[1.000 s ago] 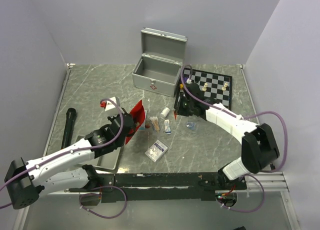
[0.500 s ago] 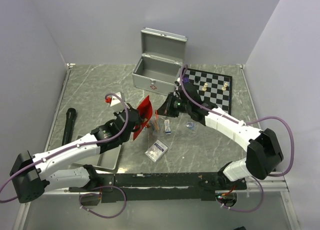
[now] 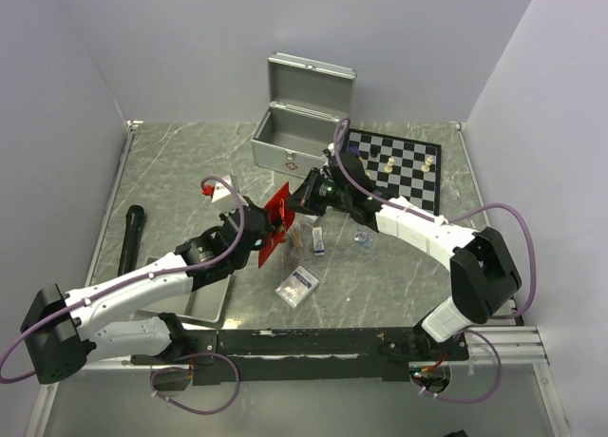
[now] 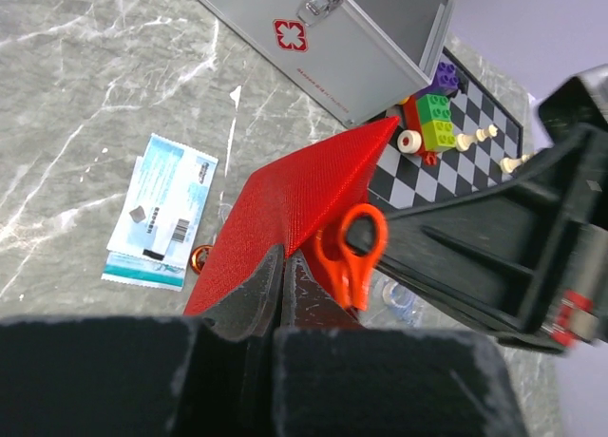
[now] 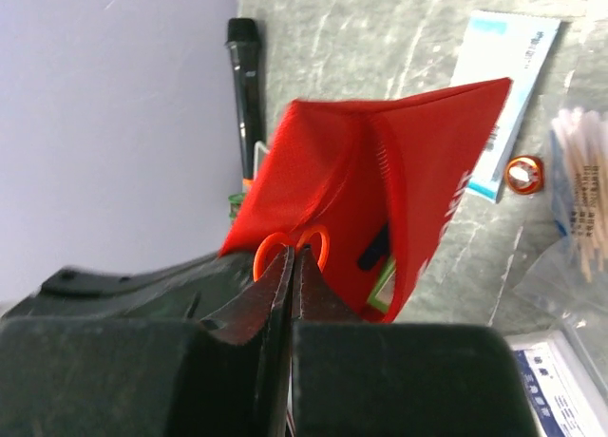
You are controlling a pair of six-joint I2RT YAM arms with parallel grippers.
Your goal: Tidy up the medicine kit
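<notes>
Boxy silver metal case [image 3: 294,138]: open, looks empty. Red fabric pouch [image 4: 294,195]: pinched by my left gripper [image 4: 282,266]. White packet [image 3: 297,285]: unpacked.

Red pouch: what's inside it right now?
Right wrist view shows the red pouch gaping, with a dark item and a green-and-white piece inside. Its fabric covers the rest of both, so neither can be identified.

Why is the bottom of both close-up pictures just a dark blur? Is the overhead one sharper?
Left wrist: the left gripper is too near the lens and blurs; the red pouch is sharp. Right wrist: same with the right gripper. Top: sharp, evenly lit, soft shadows.
</notes>
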